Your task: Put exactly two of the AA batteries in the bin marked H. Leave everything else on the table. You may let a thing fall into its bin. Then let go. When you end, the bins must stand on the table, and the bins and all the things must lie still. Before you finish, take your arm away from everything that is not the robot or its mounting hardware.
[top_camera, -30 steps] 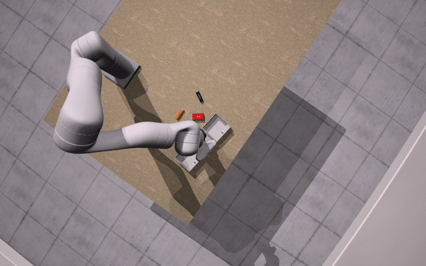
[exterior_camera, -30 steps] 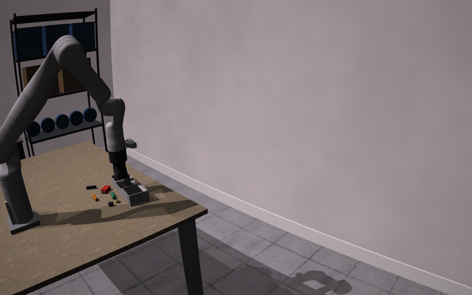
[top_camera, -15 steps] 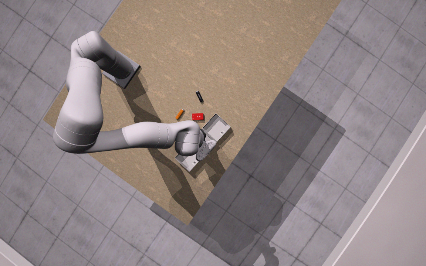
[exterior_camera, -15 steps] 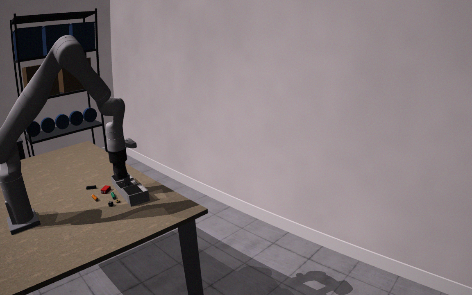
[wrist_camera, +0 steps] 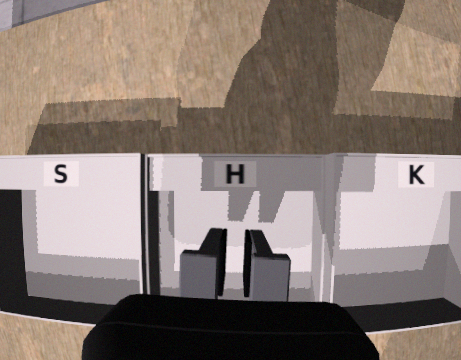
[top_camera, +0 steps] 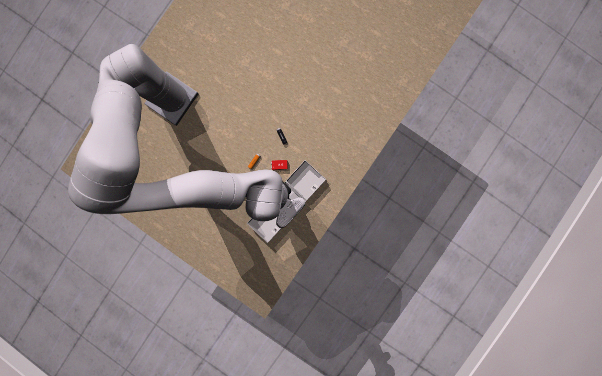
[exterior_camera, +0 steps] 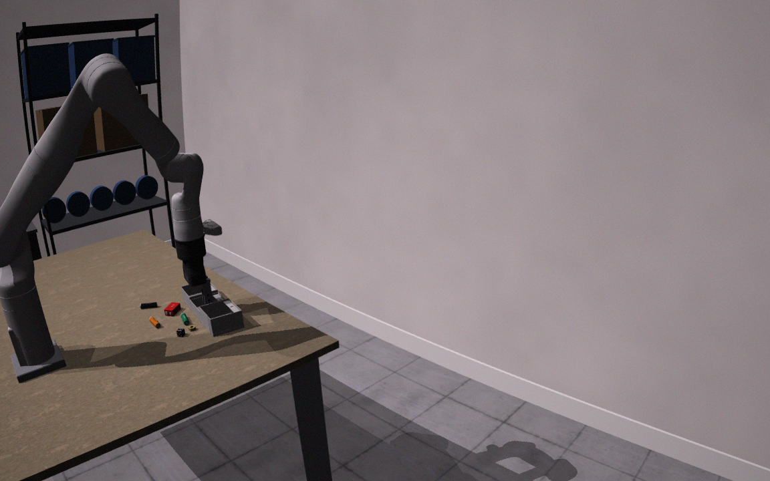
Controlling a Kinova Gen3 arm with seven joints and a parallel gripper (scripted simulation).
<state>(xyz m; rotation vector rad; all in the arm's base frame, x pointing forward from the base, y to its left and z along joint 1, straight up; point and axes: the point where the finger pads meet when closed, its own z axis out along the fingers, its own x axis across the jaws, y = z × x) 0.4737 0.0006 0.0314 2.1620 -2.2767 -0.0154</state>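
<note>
End effector (wrist_camera: 234, 240): narrow, a slim gap between the fingers, pale bin floor showing through it, nothing seen in the grip. Reads as carrying nothing.

Hangs straight down inside bin H (wrist_camera: 234, 174), the middle of three joined bins, with S (wrist_camera: 60, 174) on one side and K (wrist_camera: 416, 175) on the other. No battery seen in H from the wrist view, though the fingers hide part of its floor. Judged: none of the two delivered yet, as far as can be seen.

Batteries all out on the bench (top_camera: 340, 70), on the arm-base side of the bin row, so behind the wrist camera and absent from its view.
- Orange battery (top_camera: 253, 161): near the bins, lying flat, long axis roughly parallel to the bin row.
- Green battery (exterior_camera: 184, 318): just beside the bins' near wall in the exterior view; hidden under the forearm from the top. Long axis too small to tell.
- Black battery (top_camera: 282, 136): farther out, well apart from the bins, long axis turned across that of the orange one.

Red block (top_camera: 279, 164) between the orange battery and bin S; small black piece (exterior_camera: 179, 333) and yellow ring (exterior_camera: 191, 327) close by. Not for the bin.

Judged next: lift clear of H's walls, pull back toward the base side, set the fingers across a battery's long axis. Risk: nudging the red block or a bin wall.
</note>
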